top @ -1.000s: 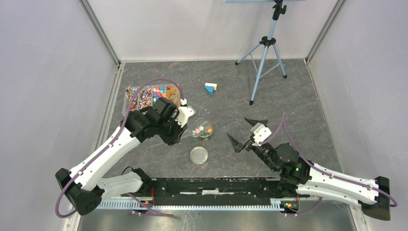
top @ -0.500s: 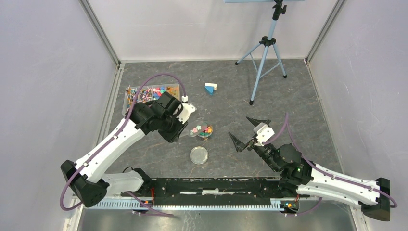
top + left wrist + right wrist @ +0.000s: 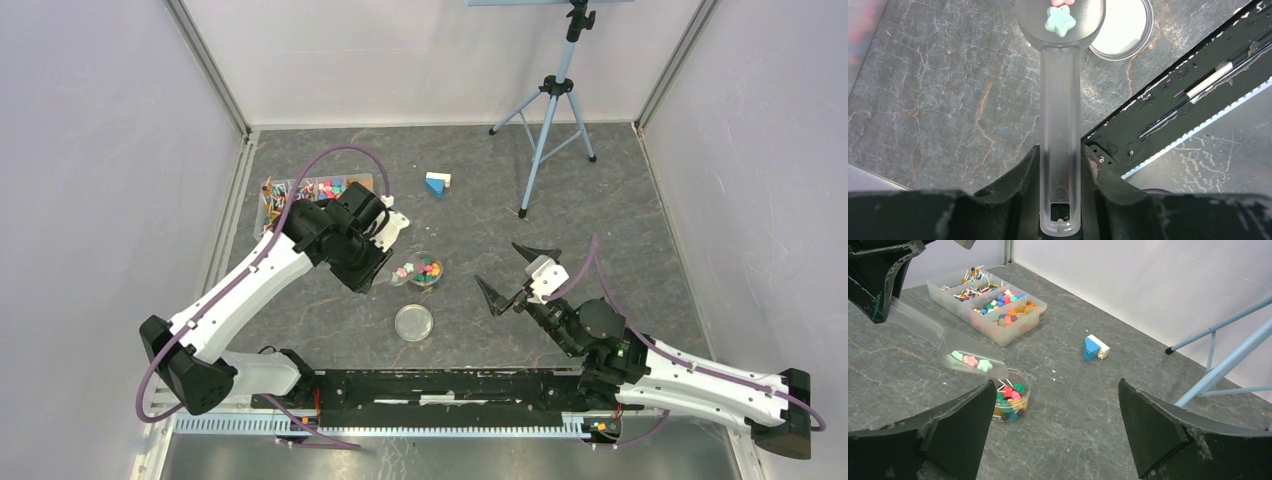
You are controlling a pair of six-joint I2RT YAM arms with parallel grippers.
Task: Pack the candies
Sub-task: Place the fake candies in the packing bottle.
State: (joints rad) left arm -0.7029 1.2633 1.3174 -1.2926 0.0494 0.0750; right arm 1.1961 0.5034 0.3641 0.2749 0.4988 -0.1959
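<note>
– How do the candies (image 3: 970, 361) look?
– Tiny pastel stars, green and pink. Three lie in the bowl of the clear scoop (image 3: 1060, 100), ahead of the left gripper (image 3: 1060, 157), which is clenched on its handle. Brighter ones fill the round cup (image 3: 1010, 396) further ahead.
– The right gripper (image 3: 1057, 385)?
– Released, grasping nothing.
</note>
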